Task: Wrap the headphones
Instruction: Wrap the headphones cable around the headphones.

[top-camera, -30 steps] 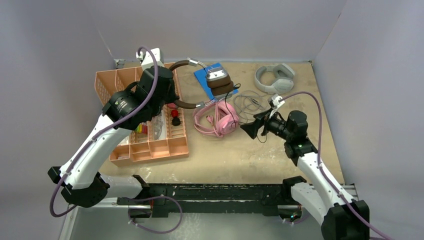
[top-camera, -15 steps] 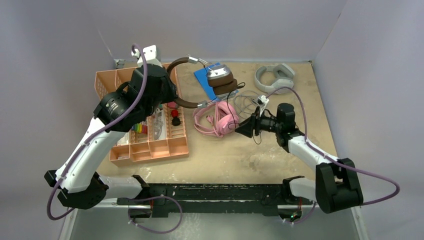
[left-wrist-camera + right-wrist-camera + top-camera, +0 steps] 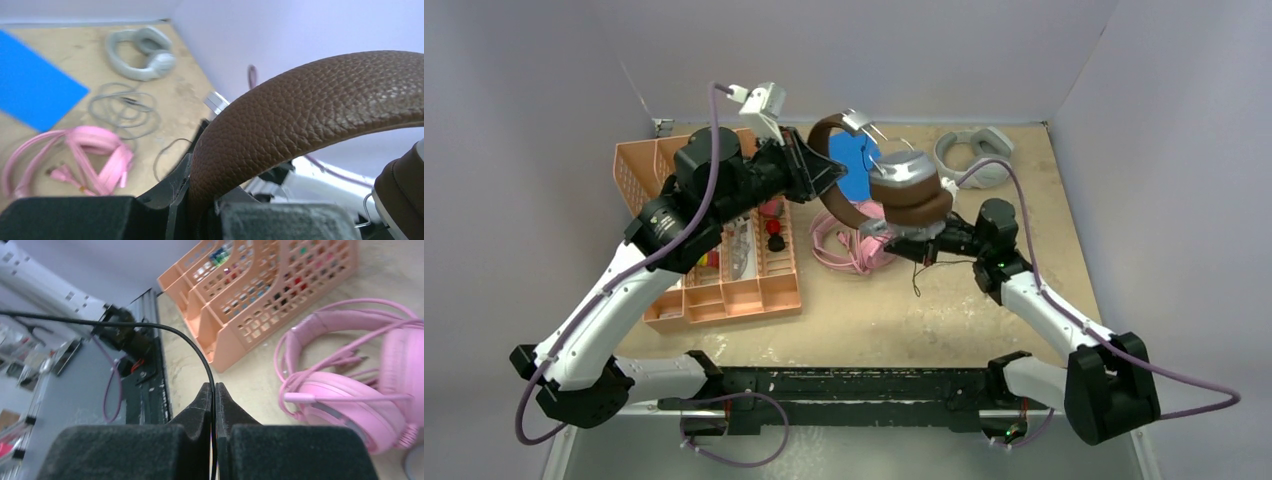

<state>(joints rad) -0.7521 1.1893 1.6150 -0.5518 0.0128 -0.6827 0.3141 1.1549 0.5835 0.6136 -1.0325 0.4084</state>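
The brown-and-silver headphones [image 3: 911, 190] hang in the air over the middle of the table. My left gripper [image 3: 830, 172] is shut on their brown leather headband [image 3: 310, 100]. Their thin black cable [image 3: 190, 340] runs down between my right gripper's [image 3: 214, 390] shut jaws, just below the ear cups. The pink headphones [image 3: 839, 245] lie on the table beneath, partly hidden; the right wrist view shows them [image 3: 350, 405] close by on the right. The light-grey headphones [image 3: 972, 155] rest at the back right, with their grey cable [image 3: 122, 107] coiled in front.
An orange compartment organizer [image 3: 724, 285] with small items stands on the left. A blue sheet [image 3: 854, 160] lies at the back centre. Grey walls close in the back and both sides.
My left gripper has lifted and swung the brown-and-silver headphones to the right. My right gripper has moved left under the ear cups and has shut on the black cable.
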